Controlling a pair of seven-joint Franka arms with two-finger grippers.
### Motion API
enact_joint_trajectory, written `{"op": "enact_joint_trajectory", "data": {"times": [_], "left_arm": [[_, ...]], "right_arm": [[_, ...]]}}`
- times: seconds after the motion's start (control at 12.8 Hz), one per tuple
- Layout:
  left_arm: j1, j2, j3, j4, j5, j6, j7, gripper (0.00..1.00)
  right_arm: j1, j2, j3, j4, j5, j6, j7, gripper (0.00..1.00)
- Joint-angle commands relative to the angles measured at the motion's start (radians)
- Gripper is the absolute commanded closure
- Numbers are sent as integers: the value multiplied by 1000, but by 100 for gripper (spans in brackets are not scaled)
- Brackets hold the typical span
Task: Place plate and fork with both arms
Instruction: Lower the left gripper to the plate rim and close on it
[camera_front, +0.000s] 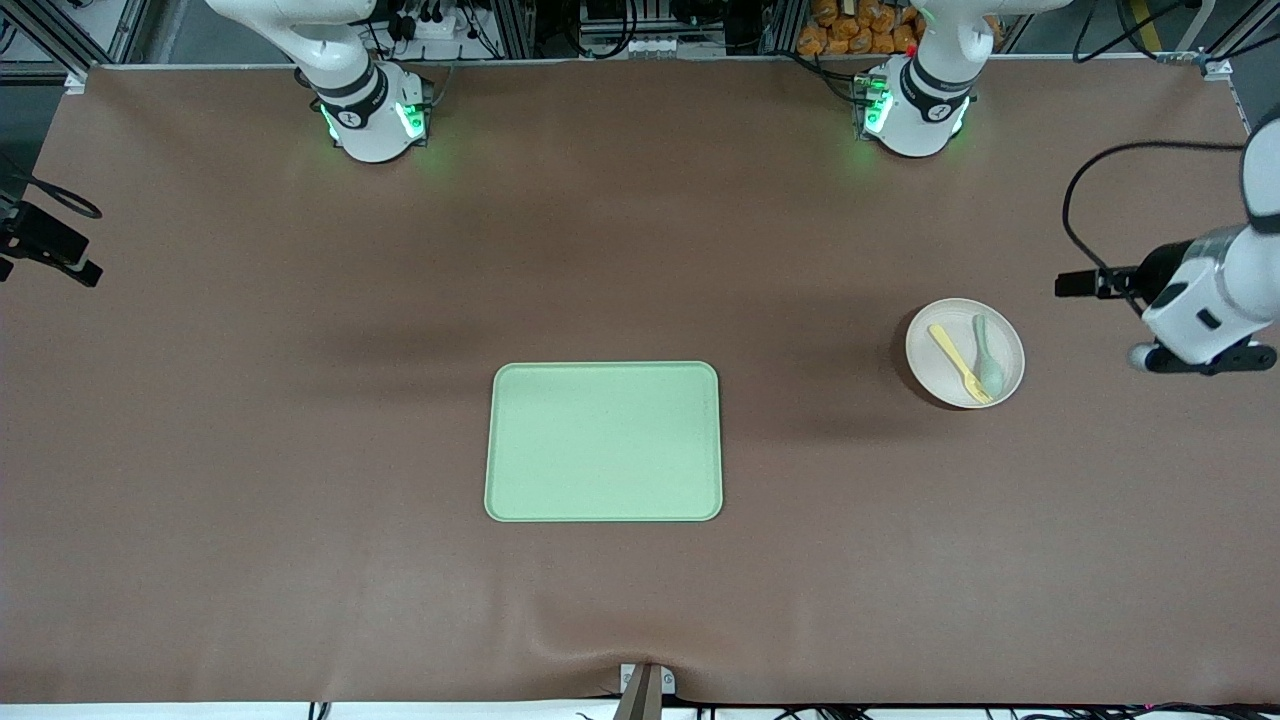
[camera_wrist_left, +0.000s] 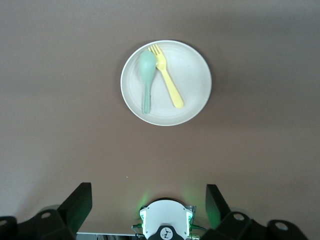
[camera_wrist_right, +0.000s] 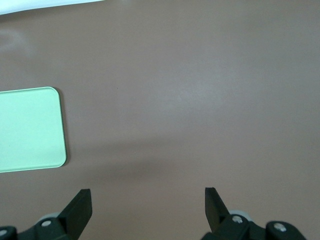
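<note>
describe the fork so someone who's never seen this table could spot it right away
Start at the green tray in the middle of the brown table, then look toward the left arm's end for the round pale plate. Two utensils lie on it; the fork is the pale yellow one with short tines, while the spoon beside it is grey-green with a rounded bowl.

no text, label, brand name or number can be read anywhere in these views. the two arm bases (camera_front: 375, 115) carry small dark round marks, too small to make out. the plate (camera_front: 940, 375), fork (camera_front: 958, 362), spoon (camera_front: 987, 358) and tray (camera_front: 604, 441) are plain, with no printing.
</note>
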Motion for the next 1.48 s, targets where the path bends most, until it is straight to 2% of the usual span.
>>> {"op": "enact_joint_trajectory", "data": {"times": [0.0,0.16,0.55,0.78,0.94,1.25,1.4], "left_arm": [[30,57,-2,10,26,23,-7,0],[44,82,-2,-35,26,92,-4,0],[95,115,-2,-271,36,370,10,0],[128,230,-3,-285,137,410,32,0],[141,241,-5,-286,141,421,35,0],[165,234,-6,-384,139,574,35,0],[182,231,-9,-391,136,594,41,0]], "right_arm": [[-17,-5,8,-1,1,-6,-6,0],[-15,-5,8,-1,1,-6,-7,0],[-15,-5,8,-1,2,-6,-7,0],[-15,-5,8,-1,1,-9,-6,0],[-17,-5,8,-1,2,-9,-6,0],[-17,-5,8,-1,2,-9,-6,0],[-17,-5,8,-1,2,-10,-6,0]]}}
